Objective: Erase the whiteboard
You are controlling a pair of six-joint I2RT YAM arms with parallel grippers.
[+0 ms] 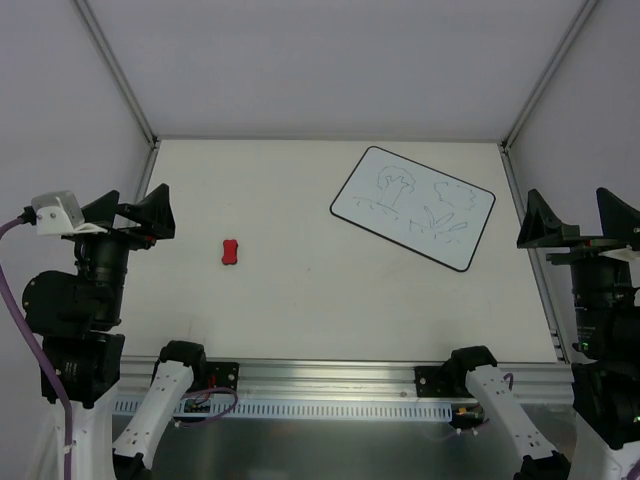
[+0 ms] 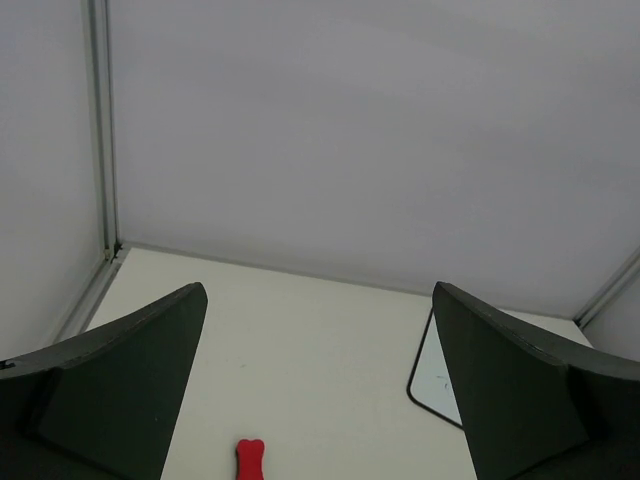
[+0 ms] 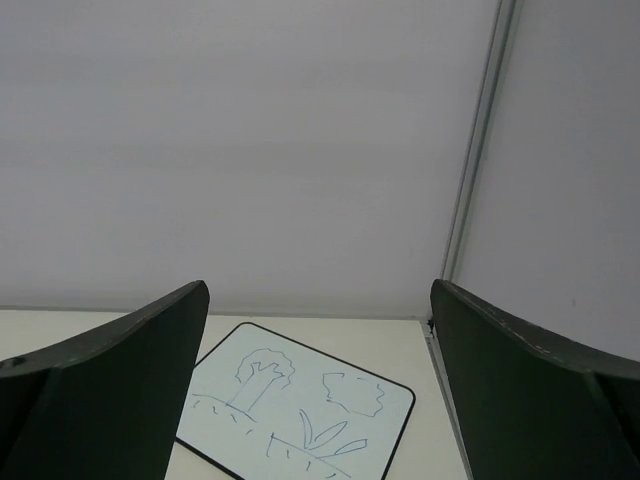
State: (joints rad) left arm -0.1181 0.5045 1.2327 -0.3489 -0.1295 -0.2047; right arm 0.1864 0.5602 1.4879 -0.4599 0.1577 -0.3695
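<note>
One whiteboard (image 1: 413, 207), one red eraser (image 1: 230, 252), two grippers spread wide.

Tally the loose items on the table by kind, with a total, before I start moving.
Whiteboard, doodles on it: 1
Red eraser: 1
Total: 2
</note>
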